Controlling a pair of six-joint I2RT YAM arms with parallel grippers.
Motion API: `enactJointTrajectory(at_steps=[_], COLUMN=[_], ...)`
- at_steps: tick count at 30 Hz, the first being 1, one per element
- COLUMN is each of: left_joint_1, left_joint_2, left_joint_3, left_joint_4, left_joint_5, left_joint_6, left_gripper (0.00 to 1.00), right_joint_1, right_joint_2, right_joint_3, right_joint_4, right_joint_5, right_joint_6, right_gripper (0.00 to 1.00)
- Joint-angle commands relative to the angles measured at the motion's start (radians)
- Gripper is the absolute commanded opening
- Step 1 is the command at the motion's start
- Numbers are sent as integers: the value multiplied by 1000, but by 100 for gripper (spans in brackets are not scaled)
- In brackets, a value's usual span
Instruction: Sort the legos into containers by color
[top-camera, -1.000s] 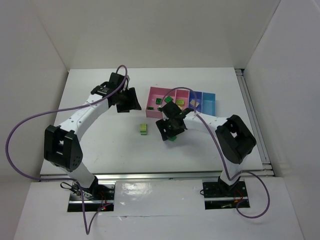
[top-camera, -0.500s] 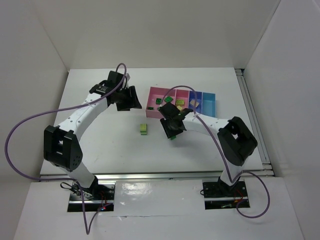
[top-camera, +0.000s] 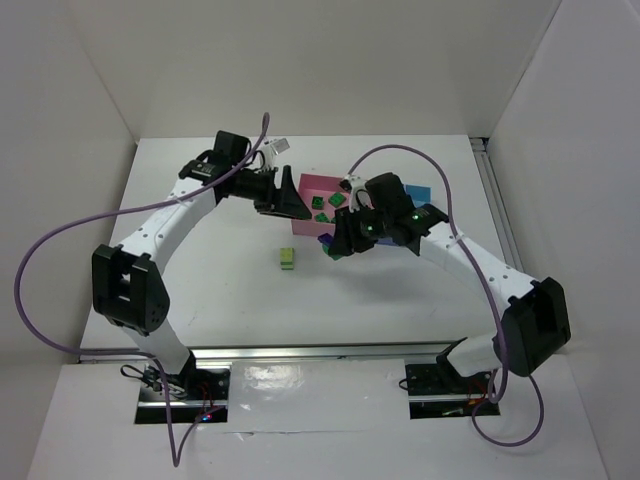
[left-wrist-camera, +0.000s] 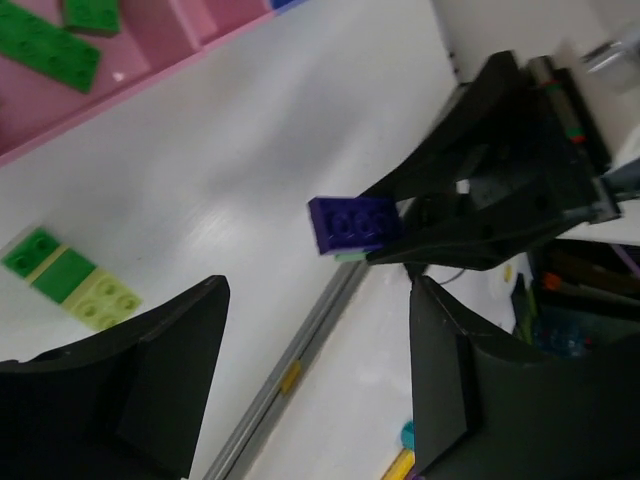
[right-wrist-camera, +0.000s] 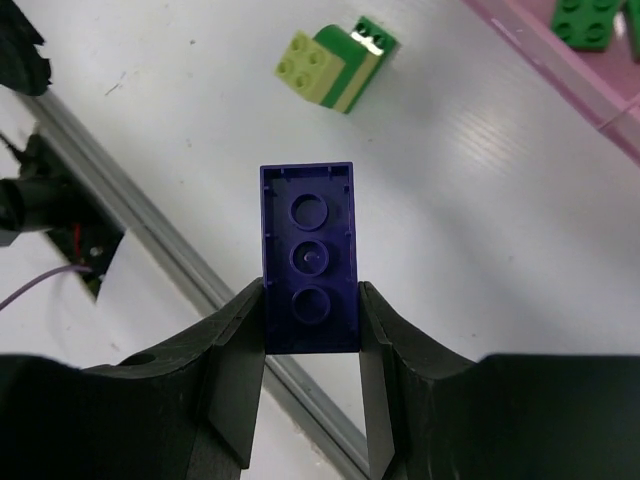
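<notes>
R gripper: jaws shut on blue brick, now lifted to top-view centre; open a sec ago, so pick done, handover to L gripper likely next. L gripper: wide open, empty, upper centre by containers. Count: 1 blue brick held, 1 green/lime stack below-left, at least 3 green bricks in pink bin; other bins hidden.

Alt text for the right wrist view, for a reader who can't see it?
The right gripper clamps a dark purple brick, hollow underside facing the camera, above the white table. Behind it lies a lime-and-green brick stack, with the corner of a pink bin at upper right.
</notes>
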Motion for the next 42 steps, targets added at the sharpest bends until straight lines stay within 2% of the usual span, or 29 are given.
enactJointTrajectory(at_steps=[1, 2, 4, 7, 10, 11, 14, 20, 24, 27, 28, 30, 33, 36, 40, 42], left_joint_1=[15, 15, 6, 6, 6, 6, 6, -14, -24, -59, -59, -68, -68, -77, -77, -77], left_joint_2=[-17, -17, -27, -14, -14, -14, -14, -25, -13, -13, -13, -13, -13, -13, -25, -25], left_joint_3=[-23, -41, -72, -81, -106, -106, -130, -190, -213, -252, -252, -293, -344, -353, -419, -454], left_joint_4=[100, 177, 225, 225, 225, 225, 202, 236, 343, 520, 521, 639, 806, 849, 1041, 1188], left_joint_5=[197, 216, 256, 328, 369, 439, 477, 431, 484, 485, 475, 475, 465, 445, 435, 435], left_joint_6=[-10, -21, -21, 25, 56, 83, 94, 81, -22, -126, -154, -211, -332, -390, -517, -613], left_gripper=[76, 76, 76, 78, 81, 82, 84, 84, 84, 86, 86, 86, 83, 82, 75, 70], right_joint_1=[-21, -33, -62, -98, -116, -131, -159, -181, -199, -199, -199, -199, -199, -199, -199, -199], right_joint_2=[-22, -22, -12, 16, 25, 25, 25, 25, 13, 4, 4, 4, 13, 22, 22, 22], right_joint_3=[6, 6, 17, 38, 38, 38, 38, 47, 24, -3, -12, -13, -13, -3, -3, -3], right_joint_4=[12, 12, 0, 0, 0, 0, 17, 65, 211, 334, 354, 385, 396, 396, 396, 396], right_joint_5=[-158, -191, -301, -451, -531, -556, -585, -604, -581, -581, -581, -581, -591, -591, -602, -602], right_joint_6=[-22, -22, -31, -40, -40, -40, -31, 10, 125, 219, 233, 268, 268, 268, 268, 268], right_gripper=[18, 18, 18, 18, 18, 18, 18, 18, 18, 18, 18, 18, 18, 18, 18, 18])
